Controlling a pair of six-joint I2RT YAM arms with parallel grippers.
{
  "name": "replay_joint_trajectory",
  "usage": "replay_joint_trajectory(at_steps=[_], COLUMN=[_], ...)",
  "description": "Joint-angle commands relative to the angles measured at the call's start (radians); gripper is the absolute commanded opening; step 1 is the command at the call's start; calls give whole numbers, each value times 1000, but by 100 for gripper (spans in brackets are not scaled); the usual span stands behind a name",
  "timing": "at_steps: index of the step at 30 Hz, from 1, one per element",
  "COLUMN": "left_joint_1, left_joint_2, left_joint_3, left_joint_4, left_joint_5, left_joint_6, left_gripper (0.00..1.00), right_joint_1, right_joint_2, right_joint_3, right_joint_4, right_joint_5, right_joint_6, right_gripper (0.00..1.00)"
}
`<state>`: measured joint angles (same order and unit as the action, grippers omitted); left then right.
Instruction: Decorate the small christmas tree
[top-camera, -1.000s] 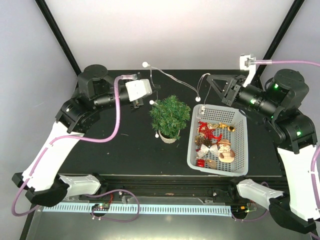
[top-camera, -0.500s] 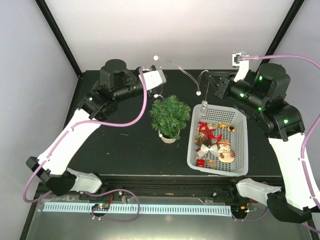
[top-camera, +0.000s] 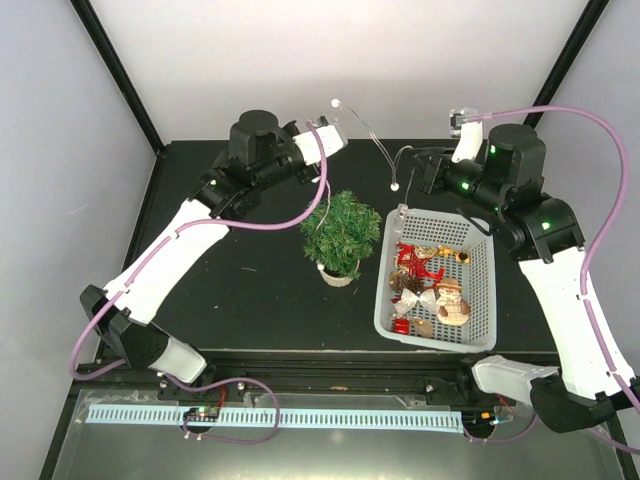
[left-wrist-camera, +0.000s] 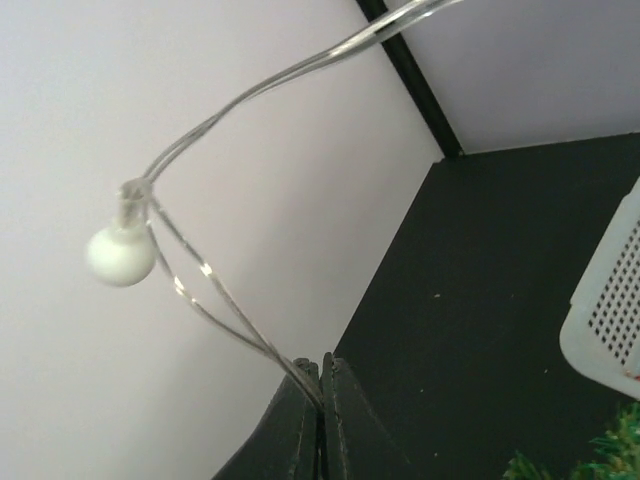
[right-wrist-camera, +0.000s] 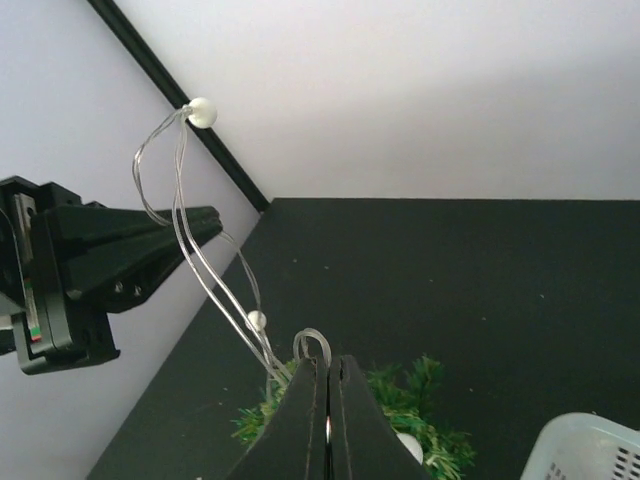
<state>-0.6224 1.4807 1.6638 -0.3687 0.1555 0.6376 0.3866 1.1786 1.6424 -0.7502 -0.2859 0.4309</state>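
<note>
The small christmas tree (top-camera: 340, 233), dark green in a cream pot, stands mid-table left of the basket; its top shows in the right wrist view (right-wrist-camera: 425, 395). A clear wire string of lights with white bulbs (top-camera: 335, 102) hangs in the air behind the tree. My left gripper (top-camera: 338, 128) is raised and shut on the wire (left-wrist-camera: 205, 285), with a bulb (left-wrist-camera: 120, 255) just beyond the fingertips. My right gripper (top-camera: 405, 160) is shut on a loop of the same wire (right-wrist-camera: 312, 345) above the tree. Another bulb (top-camera: 395, 185) dangles below it.
A white lattice basket (top-camera: 478, 330) of red and gold ornaments stands right of the tree; its corner shows in the left wrist view (left-wrist-camera: 605, 325). Black frame posts (top-camera: 115, 70) rise at the back corners. Pink cables (top-camera: 285, 225) loop off both arms.
Both arms have come down and swung inward toward the back middle. The left gripper moved right and down with the wire, carrying the string and its bulbs behind the tree.
</note>
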Motion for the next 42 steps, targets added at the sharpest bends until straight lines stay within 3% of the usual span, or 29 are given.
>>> replay_joint_trajectory(at_steps=[1,15,26,34,42], left_joint_1=[11,42,29,5,-47], left_joint_2=[30,128,204,262,299], left_joint_3=[41,40,47,64,93], left_joint_4=[53,66,1,-16,-55], left_joint_5=[-82,-151,-72,-21,35], left_joint_6=[26,19,-8,-31,-14], left_gripper=[2,2,5,5,5], right_joint_1=[5,5,4,6,5], right_joint_2=[-14,-94,-218,-318,-403], right_joint_3=[-22,-181,-231,-244,-240], right_joint_4=[-16,-46,-112,-191,-307], right_joint_5=[74,181,230,128,145], right_joint_6=[-33,-58,-31,26,-19], right_gripper=[1,1,1,1,1])
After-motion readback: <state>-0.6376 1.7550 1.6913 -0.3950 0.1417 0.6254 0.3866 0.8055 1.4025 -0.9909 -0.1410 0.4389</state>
